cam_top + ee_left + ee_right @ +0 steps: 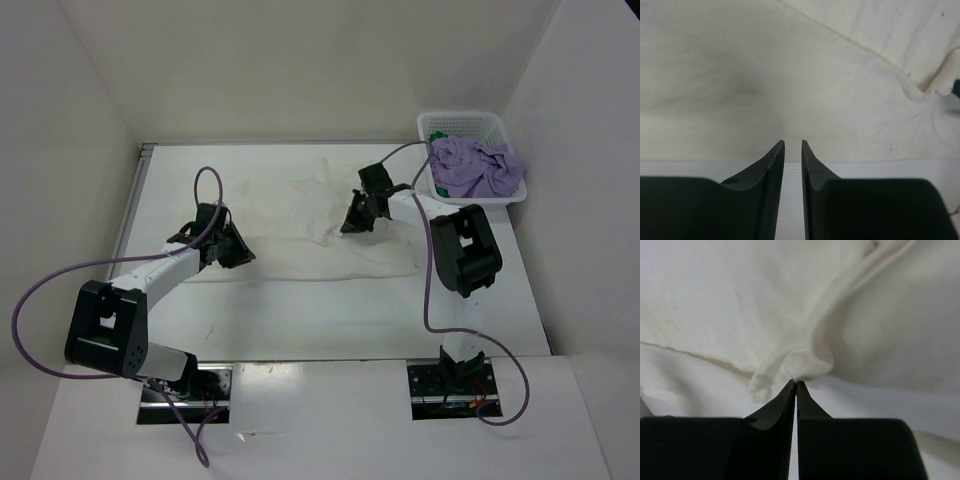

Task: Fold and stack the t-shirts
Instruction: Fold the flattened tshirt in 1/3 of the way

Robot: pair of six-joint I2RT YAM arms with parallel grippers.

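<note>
white t-shirt [300,215] spread out, lilac t-shirt [475,170] (crumpled) in basket [470,122]

A white plastic lattice basket [465,124] sits at the far right corner of the white desk [300,310], just inside its right edge, while plain white walls [300,60] enclose the desk on three sides.

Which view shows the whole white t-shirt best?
Top external: the white t-shirt lies spread across the table, nearly all of it in frame. The left wrist view shows only a flat stretch near its edge; the right wrist view only a bunched fold at the right end effector.
</note>
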